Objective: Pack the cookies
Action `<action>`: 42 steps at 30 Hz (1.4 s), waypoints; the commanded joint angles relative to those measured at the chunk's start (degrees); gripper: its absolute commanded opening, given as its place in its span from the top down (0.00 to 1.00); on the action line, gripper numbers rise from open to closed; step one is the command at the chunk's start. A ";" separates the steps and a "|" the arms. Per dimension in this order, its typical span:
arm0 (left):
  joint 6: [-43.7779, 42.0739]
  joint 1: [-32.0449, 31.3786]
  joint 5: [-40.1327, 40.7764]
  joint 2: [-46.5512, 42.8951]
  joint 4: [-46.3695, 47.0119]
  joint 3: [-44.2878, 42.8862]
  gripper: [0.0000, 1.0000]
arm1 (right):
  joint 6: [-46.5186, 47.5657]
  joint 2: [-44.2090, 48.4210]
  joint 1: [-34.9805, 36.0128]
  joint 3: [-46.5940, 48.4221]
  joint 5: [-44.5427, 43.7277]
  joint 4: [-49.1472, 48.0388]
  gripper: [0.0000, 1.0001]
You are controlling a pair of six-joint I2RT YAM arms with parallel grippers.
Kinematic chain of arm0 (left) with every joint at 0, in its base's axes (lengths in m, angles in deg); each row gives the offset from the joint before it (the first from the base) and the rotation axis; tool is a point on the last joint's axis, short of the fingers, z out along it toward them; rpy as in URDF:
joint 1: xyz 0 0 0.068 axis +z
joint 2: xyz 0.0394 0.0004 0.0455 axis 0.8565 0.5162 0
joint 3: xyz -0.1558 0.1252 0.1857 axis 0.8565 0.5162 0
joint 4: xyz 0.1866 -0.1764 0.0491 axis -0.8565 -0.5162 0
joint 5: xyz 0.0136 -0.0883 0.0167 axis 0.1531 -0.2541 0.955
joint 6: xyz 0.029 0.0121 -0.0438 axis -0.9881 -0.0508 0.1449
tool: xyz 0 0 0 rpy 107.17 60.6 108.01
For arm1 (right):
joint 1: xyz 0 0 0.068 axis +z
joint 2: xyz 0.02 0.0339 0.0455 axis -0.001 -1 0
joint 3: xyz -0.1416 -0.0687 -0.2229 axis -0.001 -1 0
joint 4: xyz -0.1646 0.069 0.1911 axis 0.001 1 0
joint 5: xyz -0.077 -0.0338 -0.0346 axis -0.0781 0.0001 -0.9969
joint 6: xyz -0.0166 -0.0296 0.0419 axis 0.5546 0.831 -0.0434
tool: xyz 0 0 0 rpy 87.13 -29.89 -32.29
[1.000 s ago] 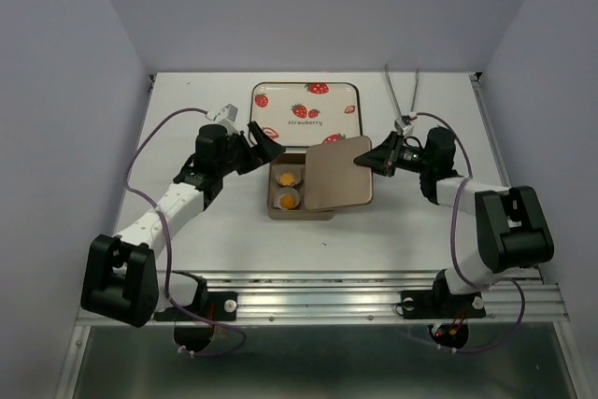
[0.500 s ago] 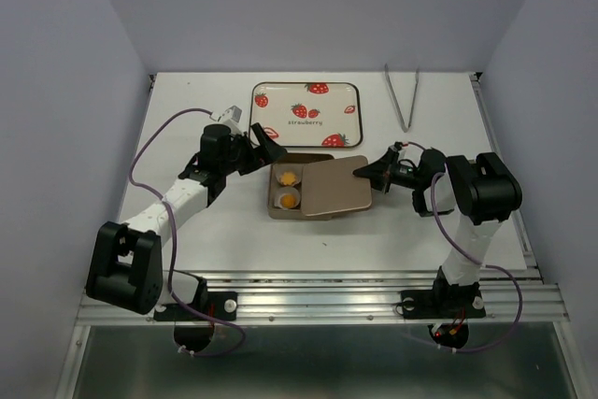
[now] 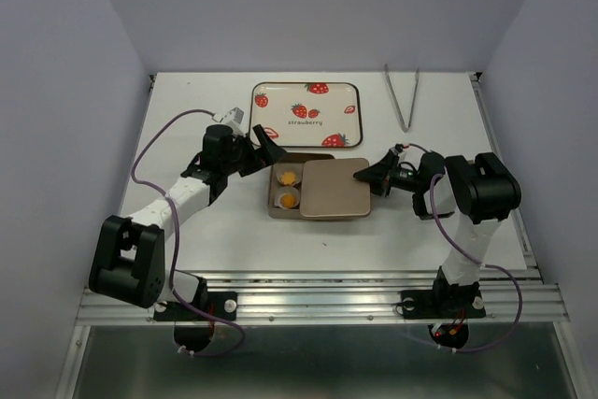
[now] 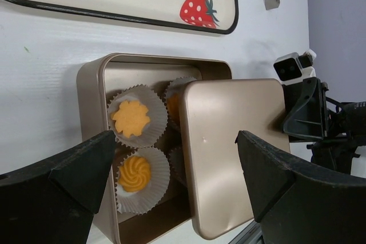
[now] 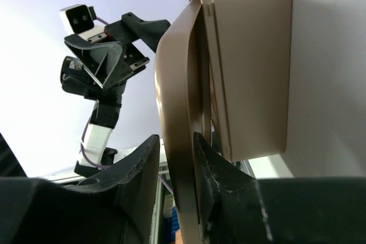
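Near: left arm reaches forward from its base and angles right. Left pincer (image 3: 263,153) spread wide, empty, just beside far-left corner of tin (image 4: 91,112). Right arm folded low, right pincer (image 3: 373,175) at right edge of lid (image 3: 336,192). Rim sits between fingers (image 5: 134,175); cannot tell whether clamped or slack. Lid covers tin's right part, overhangs right wall.

Cookies (image 4: 130,119) inside tin: two clear in paper cups (image 4: 150,141), left column. Third half hidden under lid, only fourth's cup edge visible.

Bare tabletop (image 3: 215,231) left of and in front of tin.

Far: strawberry tray (image 3: 329,100), tongs (image 3: 405,119).
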 commanded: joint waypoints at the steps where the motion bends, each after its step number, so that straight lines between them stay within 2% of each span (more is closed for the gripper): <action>1: -1.66 0.29 -1.13 -0.17 1.97 -0.52 0.01 | 4.21 -0.80 -0.34 -0.97 0.74 -29.43 0.63; 4: -1.66 0.29 -1.22 0.18 1.89 -0.70 0.01 | 8.07 0.08 -0.34 -1.06 0.48 -22.77 0.62; 7: -1.75 0.29 -1.22 0.44 1.71 -0.88 0.01 | 18.76 2.88 -0.34 -0.45 -0.40 -10.74 0.61; 9: -1.75 0.29 -1.13 0.53 1.71 -0.96 0.01 | 25.63 6.74 0.19 0.43 -2.33 4.88 0.63; 10: -1.75 0.29 -1.13 0.62 1.71 -0.96 0.01 | 33.50 8.15 0.71 1.13 -3.47 11.03 0.66; 11: -1.84 0.29 -1.13 0.62 1.71 -0.96 0.01 | 37.06 10.60 1.41 3.05 -5.65 21.79 0.68; 13: -1.75 0.29 -1.22 0.80 1.97 -0.96 0.01 | 42.34 12.20 1.94 4.56 -7.51 28.38 0.69; 29: -1.84 0.29 -1.48 1.15 2.50 -0.70 0.01 | 40.26 8.61 3.00 6.76 -7.61 30.34 0.67; 34: -2.10 0.29 -1.84 1.76 2.59 -0.79 0.01 | 40.25 6.67 3.61 7.73 -6.11 30.86 0.63; 39: -2.36 0.29 -2.10 2.90 2.59 -0.96 0.01 | 44.82 7.20 4.84 10.88 -7.25 39.44 0.57; 42: -2.71 0.29 -2.71 3.87 2.68 -0.96 0.01 | 45.97 7.29 6.07 11.94 -7.26 40.97 0.56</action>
